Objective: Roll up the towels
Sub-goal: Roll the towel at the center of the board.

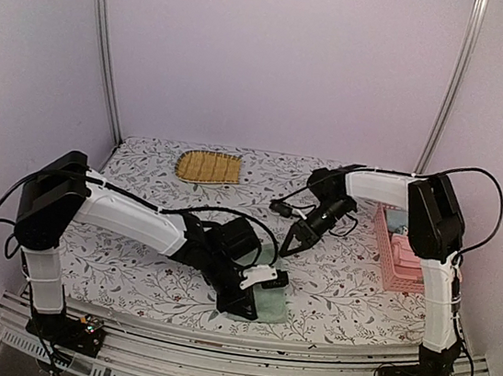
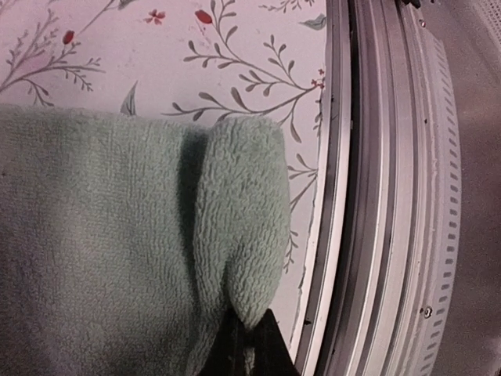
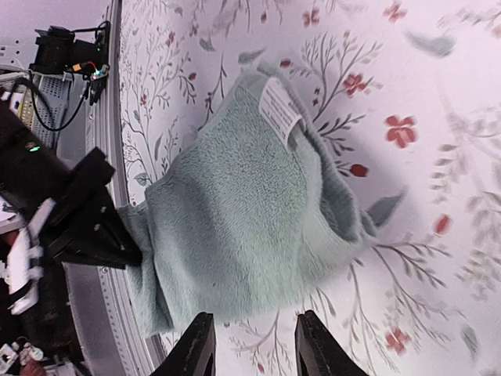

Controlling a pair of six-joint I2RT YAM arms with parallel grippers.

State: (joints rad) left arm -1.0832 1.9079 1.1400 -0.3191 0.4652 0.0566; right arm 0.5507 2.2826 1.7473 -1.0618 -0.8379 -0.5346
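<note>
A pale sage green towel [image 3: 250,211] lies on the flowered table near its front edge, with a white label [image 3: 280,113] on its far side. In the top view the green towel [image 1: 273,304] is partly under the left arm. My left gripper [image 2: 250,348] is shut on a raised fold of this towel [image 2: 239,235] beside the table's rail. In the top view the left gripper [image 1: 245,304] sits low at the towel's left side. My right gripper [image 3: 254,348] is open and empty, hovering over bare table just off the towel's edge. The top view shows the right gripper [image 1: 295,242] behind the towel.
A pink slatted basket [image 1: 388,262] stands at the right with pink and pale cloth inside. At the back left lies a yellow-brown woven mat [image 1: 208,166]. The metal front rail [image 2: 376,196] runs right beside the towel. Black cables hang around both arms.
</note>
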